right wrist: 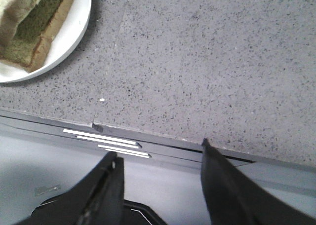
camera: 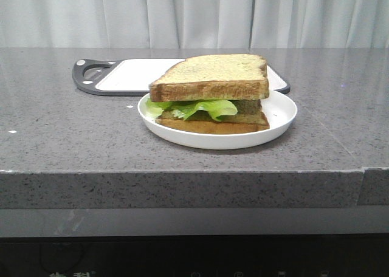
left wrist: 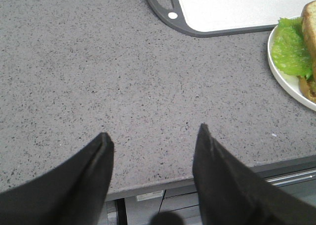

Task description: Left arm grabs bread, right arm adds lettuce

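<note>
A sandwich sits on a white plate [camera: 279,116]. The thick bread [camera: 213,76] lies on top, the lettuce [camera: 197,108] shows under it at the left, and a thinner toast slice [camera: 213,126] is at the bottom. Neither arm shows in the front view. My left gripper [left wrist: 154,131] is open and empty over the counter's front edge, away from the plate [left wrist: 284,77]; the lettuce [left wrist: 291,47] shows at that view's edge. My right gripper [right wrist: 160,148] is open and empty beyond the counter's front edge, away from the plate [right wrist: 74,30] and the bread [right wrist: 17,10].
A white cutting board with a dark grey rim and handle [camera: 97,76] lies behind the plate; it also shows in the left wrist view [left wrist: 237,8]. The grey speckled counter [camera: 73,137] has a front edge close to both grippers.
</note>
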Controlling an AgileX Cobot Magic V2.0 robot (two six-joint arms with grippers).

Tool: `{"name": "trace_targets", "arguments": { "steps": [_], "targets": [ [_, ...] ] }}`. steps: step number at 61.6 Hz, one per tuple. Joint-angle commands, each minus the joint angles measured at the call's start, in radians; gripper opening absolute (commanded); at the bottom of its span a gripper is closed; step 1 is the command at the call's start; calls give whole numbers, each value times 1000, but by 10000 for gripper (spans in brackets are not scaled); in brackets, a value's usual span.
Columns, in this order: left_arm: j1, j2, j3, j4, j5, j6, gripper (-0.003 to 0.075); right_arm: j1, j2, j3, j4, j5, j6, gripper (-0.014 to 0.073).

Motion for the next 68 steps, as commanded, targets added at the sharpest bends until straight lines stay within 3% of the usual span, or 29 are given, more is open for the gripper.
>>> {"name": "trace_targets", "arguments": {
  "steps": [1,18,26,68],
  "targets": [
    [-4,0,-24,9,-87,-11,298,-3,-22,-18,-3,-68,3,341],
    [-4,0,-24,9,-120,-11,-18,-3,-29,-1,-2,-82,3,-25],
    [-4,0,-24,-2,-130,-11,-20,-3,-29,-1,-3,-82,3,-122],
    [12,-32,-19,10,-139,-1,-20,-3,-29,-1,3,-16,4,-118]
  ]
}}
